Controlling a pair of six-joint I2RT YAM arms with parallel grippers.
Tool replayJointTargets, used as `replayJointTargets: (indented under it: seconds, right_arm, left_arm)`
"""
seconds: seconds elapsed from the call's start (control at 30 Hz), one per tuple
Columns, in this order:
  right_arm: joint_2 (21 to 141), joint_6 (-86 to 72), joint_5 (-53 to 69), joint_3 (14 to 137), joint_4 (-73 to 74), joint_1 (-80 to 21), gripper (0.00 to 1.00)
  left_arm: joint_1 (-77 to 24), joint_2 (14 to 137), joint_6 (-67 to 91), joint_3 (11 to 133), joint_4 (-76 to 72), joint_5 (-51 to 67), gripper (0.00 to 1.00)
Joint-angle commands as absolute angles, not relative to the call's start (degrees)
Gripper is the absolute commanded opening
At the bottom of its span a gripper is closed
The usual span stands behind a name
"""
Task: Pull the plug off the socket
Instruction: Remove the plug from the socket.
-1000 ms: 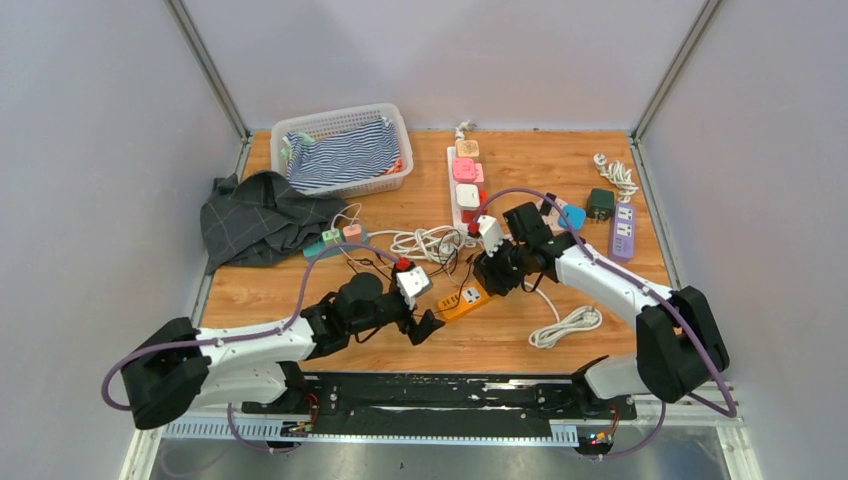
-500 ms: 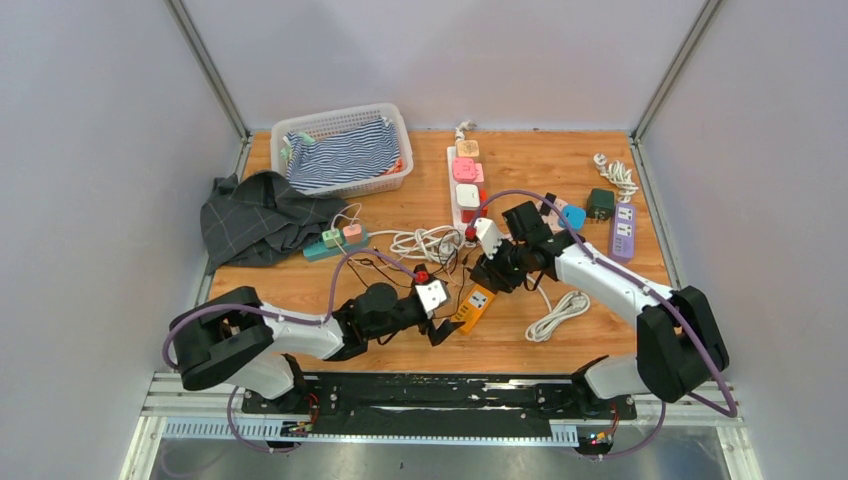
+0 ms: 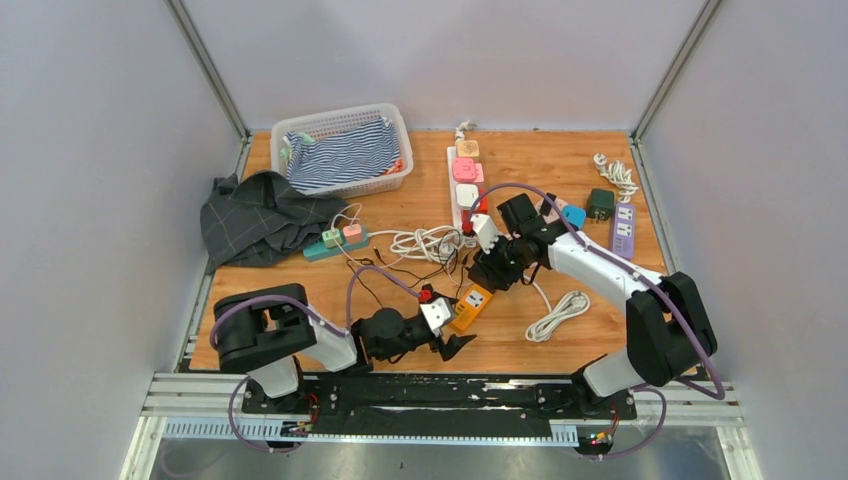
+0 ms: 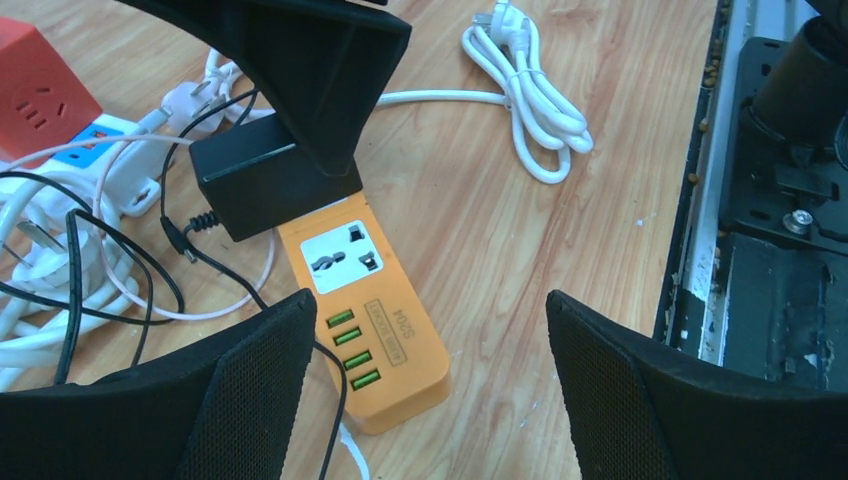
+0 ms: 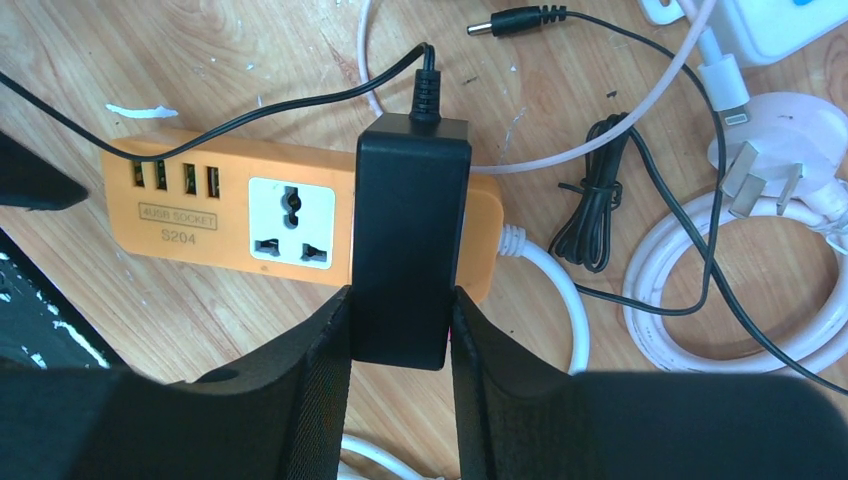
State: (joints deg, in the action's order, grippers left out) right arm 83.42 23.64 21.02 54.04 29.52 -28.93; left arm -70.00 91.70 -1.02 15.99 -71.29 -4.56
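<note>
We see a wooden desk (image 3: 560, 180) with a crumpled grey cloth (image 3: 255, 215) hanging over its left edge and a white basket (image 3: 330, 112) of striped fabric at the far-left corner. A long white power strip (image 3: 462, 185) with pink and red plugs runs back toward the far edge at mid-width, with loose white and black cables tangled in front of it.

Close to the near edge, about mid-width, lies the orange socket strip (image 3: 470, 305), angled, with its row of USB ports toward us. The left gripper (image 3: 450, 340) hangs low over that near end. In its wrist view the fingers (image 4: 250, 380) are spread wide, the strip's near end lies beneath the gap between them, and we see nothing held.

The right gripper (image 3: 492, 272) comes down on the strip's far end, where the white cord leaves it. From its wrist camera we see the two pads (image 5: 310, 370) pinching the sides of the black plug (image 5: 410, 240), a boxy adapter seated in the orange strip beside a free universal outlet, its thin black lead running off across the wood.
</note>
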Motion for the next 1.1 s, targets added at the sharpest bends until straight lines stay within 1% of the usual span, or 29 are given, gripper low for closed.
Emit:
replayJointTargets:
  seconds: [0.0,0.1,0.2,0.4,0.6,0.8,0.9,1.07]
  right_arm:
    - [85.5,22.0,23.8,53.8,32.3,-28.9,0.27]
    - [85.7,22.1,22.9,54.0,32.6,-28.9,0.18]
    - [85.7,22.1,22.7,54.0,32.8,-28.9,0.15]
    - [86.2,22.1,22.3,54.1,33.0,-28.9,0.14]
    - [86.5,22.1,22.0,54.2,33.2,-28.8,0.13]
    - [86.6,22.2,21.7,54.2,33.2,-28.7,0.13]
    - [86.8,22.2,21.6,54.3,33.2,-28.8,0.13]
    - [87.1,22.3,21.4,54.4,33.3,-28.7,0.13]
  left_arm:
    - [-70.5,94.5,2.9,18.8,-75.1,-8.1,0.87]
    - [-70.5,94.1,6.6,23.3,-66.2,-10.3,0.85]
    - [-70.4,93.7,11.9,26.6,-58.5,-11.9,0.84]
    - [-69.5,91.7,21.8,29.3,-47.9,-11.1,0.83]
    - [-68.1,87.1,27.5,26.9,-45.3,-9.2,0.83]
    - [-68.2,77.7,32.4,26.6,-36.2,-4.3,0.83]
    - [-68.3,72.4,35.1,25.9,-31.9,-2.1,0.8]
    - [-68.3,69.4,40.2,24.5,-24.6,-0.4,0.78]
